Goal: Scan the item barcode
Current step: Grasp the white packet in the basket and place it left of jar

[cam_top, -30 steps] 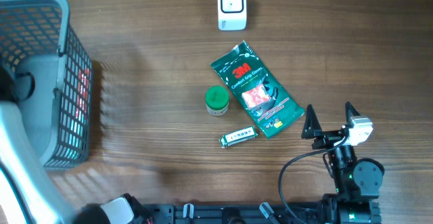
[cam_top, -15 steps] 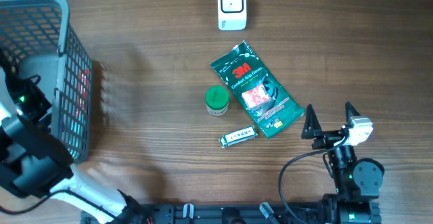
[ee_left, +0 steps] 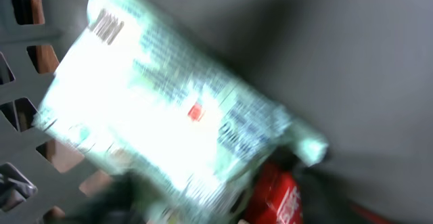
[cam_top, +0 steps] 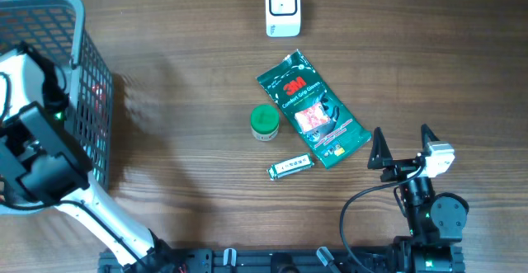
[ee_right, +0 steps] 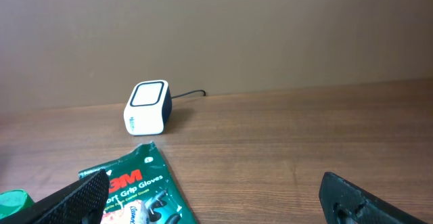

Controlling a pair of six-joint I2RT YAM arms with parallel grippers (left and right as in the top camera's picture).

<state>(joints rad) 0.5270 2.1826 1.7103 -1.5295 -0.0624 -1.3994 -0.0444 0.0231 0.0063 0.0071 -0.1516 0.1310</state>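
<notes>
From above, a grey plastic lattice basket (cam_top: 82, 25) fills the upper left of the frame. The white-and-black left arm (cam_top: 37, 153) reaches down into it, with its end effector hidden there. At top centre a small white box-shaped barcode scanner (cam_top: 281, 7) stands on the wooden surface (cam_top: 181, 83). Mid-frame lie a green glove packet (cam_top: 312, 112), a round green-lidded pot (cam_top: 264, 122) and a slim silver-green stick pack (cam_top: 291, 167). The right end effector (cam_top: 401, 134) sits at lower right, fingers spread and empty. The left wrist view is blurred: a pale crinkly plastic bag (ee_left: 169, 109) lies slantwise inside the basket, its printed barcode (ee_left: 105, 26) at upper left. A red packet (ee_left: 277, 197) pokes out beneath it at the bottom. Whether the left end effector is spread or pinching the bag I cannot tell. The bag looks like the item to scan. A good grasp would take an edge away from the barcode, leaving the code free to turn flat toward the scanner's window, and would lift clear without dragging the red packet. The right wrist view shows the scanner left of centre and the glove packet at bottom left, framed by spread fingers.
</notes>
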